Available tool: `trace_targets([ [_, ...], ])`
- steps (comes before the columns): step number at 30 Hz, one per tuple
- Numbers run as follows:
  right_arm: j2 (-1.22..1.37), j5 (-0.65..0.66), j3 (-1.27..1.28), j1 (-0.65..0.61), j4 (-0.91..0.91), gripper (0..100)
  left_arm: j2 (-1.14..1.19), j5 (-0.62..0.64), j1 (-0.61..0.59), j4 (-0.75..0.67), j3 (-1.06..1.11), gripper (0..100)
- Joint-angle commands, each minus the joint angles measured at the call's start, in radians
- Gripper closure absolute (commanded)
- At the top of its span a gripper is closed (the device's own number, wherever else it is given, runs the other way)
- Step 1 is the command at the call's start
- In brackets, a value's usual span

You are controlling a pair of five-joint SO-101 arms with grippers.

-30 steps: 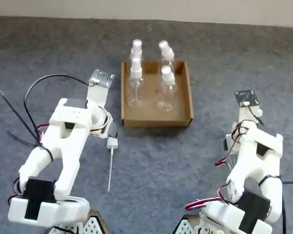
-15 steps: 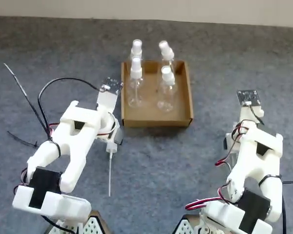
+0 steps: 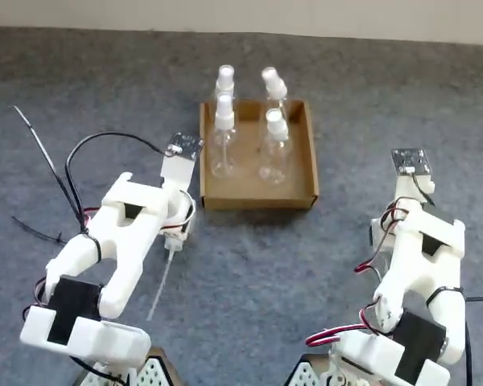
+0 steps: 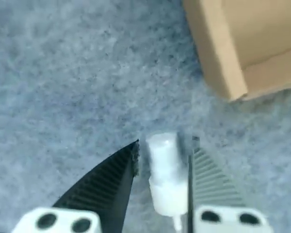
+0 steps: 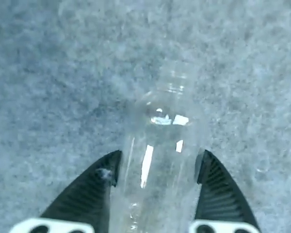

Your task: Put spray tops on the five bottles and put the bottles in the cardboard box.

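Observation:
A white spray top (image 4: 164,184) sits between my left gripper's (image 4: 164,146) fingers, which are closing on it. In the high view the left gripper (image 3: 175,238) is just off the near left corner of the cardboard box (image 3: 258,198), and the top's thin tube (image 3: 159,285) slants down toward the near edge. My right gripper (image 5: 157,160) is opening around a clear, uncapped bottle (image 5: 167,121) lying on the grey carpet. Several capped bottles (image 3: 224,133) stand in the box.
Black cables (image 3: 44,157) loop over the carpet left of the left arm. The right arm (image 3: 419,241) stands right of the box. Open carpet (image 3: 282,265) lies between the arms, in front of the box. A box corner (image 4: 223,58) is close to the left gripper.
The left arm moved in over the spray top and began closing on it. The top's tube swung from straight to slanted. The right arm kept still.

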Motion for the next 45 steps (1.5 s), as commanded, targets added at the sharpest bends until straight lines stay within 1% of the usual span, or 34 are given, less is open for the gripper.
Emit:
trace_targets([
  [1,-0.002,-0.008,-0.028,0.013,0.045,85.0,-0.007,0.008,0.01,-0.023,0.002,87],
  [5,-0.019,-0.012,-0.102,0.015,0.131,85.0,-0.007,0.006,0.008,-0.023,0.002,88],
  [9,-0.065,-0.012,-0.17,0.013,0.225,84.9,-0.016,0.006,0.004,-0.02,0.002,92],
  [12,-0.101,-0.012,-0.214,0.01,0.292,84.9,-0.019,0.006,0.004,-0.02,0.002,92],
  [16,-0.11,-0.011,-0.228,0.01,0.321,84.8,-0.019,0.006,0.004,-0.02,0.002,92],
  [18,-0.11,-0.011,-0.226,0.012,0.318,82.1,-0.019,0.006,0.004,-0.018,0.002,92],
  [22,-0.111,-0.012,-0.225,0.007,0.318,73.1,-0.019,0.006,0.004,-0.018,0.002,92],
  [24,-0.114,-0.008,-0.225,0.004,0.318,70.5,-0.019,0.006,0.004,-0.018,0.002,92],
  [30,-0.116,-0.015,-0.232,-0.027,0.325,70.5,-0.019,0.006,0.004,-0.018,0.002,92],
  [34,-0.108,-0.087,-0.232,-0.038,0.292,70.6,-0.019,0.006,0.004,-0.018,0.002,92],
  [36,-0.108,-0.098,-0.231,-0.035,0.283,70.6,-0.019,0.008,0.004,-0.017,0.002,92],
  [38,-0.108,-0.078,-0.226,-0.031,0.285,71.1,-0.019,0.008,0.004,-0.017,0.002,92],
  [43,-0.107,0.021,-0.223,-0.028,0.283,78.9,-0.019,0.008,0.004,-0.017,0.002,92],
  [45,-0.107,0.031,-0.222,-0.027,0.283,79.3,-0.019,0.008,0.004,-0.017,0.002,92],
])
